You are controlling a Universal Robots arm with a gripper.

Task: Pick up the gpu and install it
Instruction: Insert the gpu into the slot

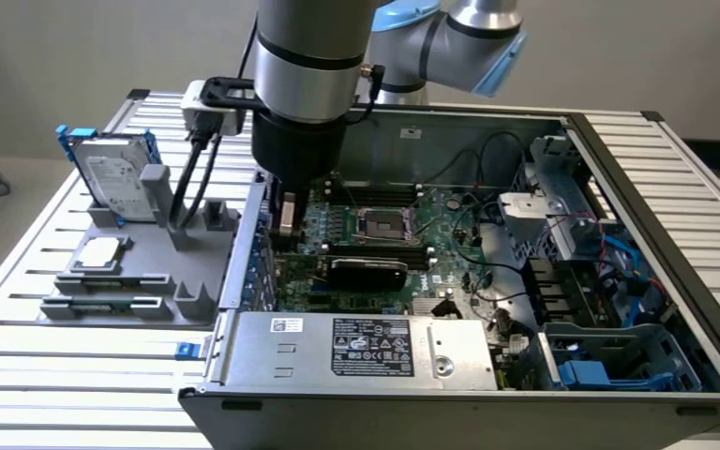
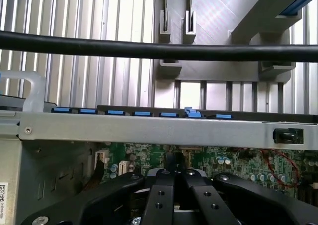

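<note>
Outside the computer case [image 1: 460, 131], to the exterior view's left, on the slatted metal table [image 1: 35, 375]: a gray plastic fixture [image 1: 198, 291] holding a silver hard drive [image 1: 116, 178] in a blue frame. Inside the case, at that same side wall: the gripper [image 1: 288, 234], its 2 black fingers pinched together, nothing visibly clamped, tip low over the green motherboard [image 1: 335, 300]. Next over, mid-case: the gpu [image 1: 367, 272], a slim rectangle with its matte black cover showing, sitting low on the board as if slotted; contact with the gripper can't be told. Likely light, stiff and fragile; grip the long edges or the bracket end, since the smooth cover may slip. Case front: a boxy bare-metal power supply [image 1: 360, 347].
</note>
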